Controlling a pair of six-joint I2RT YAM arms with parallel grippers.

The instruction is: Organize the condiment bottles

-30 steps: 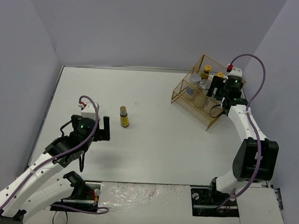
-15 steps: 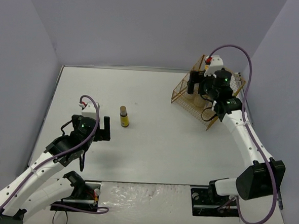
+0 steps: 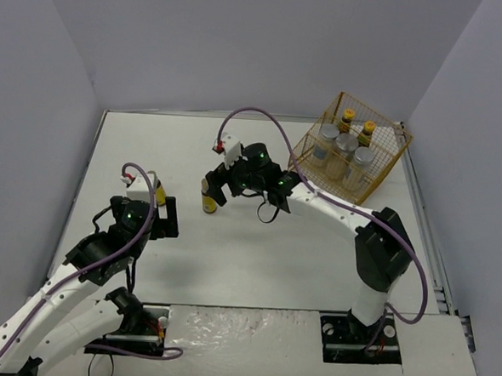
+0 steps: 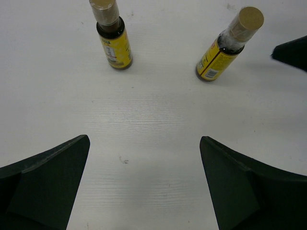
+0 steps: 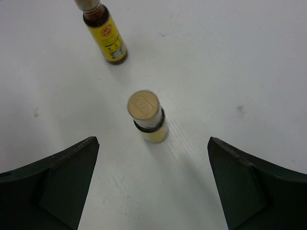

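Slim brown bottle [image 5: 147,120], tan cap, yellow label, stands on the table [image 5: 216,57] just ahead of the right pincer [image 5: 153,143], spread wide. Left pincer [image 4: 144,143] gapes too. Second bottle [image 5: 104,40] has its cap cropped.

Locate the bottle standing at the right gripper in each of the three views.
Top external: the bottle stands left of centre, just below the right gripper.
Left wrist: upper right.
Right wrist: centre of the picture, cap toward the camera.
Shared landmark: the second bottle, upper left in both wrist views.
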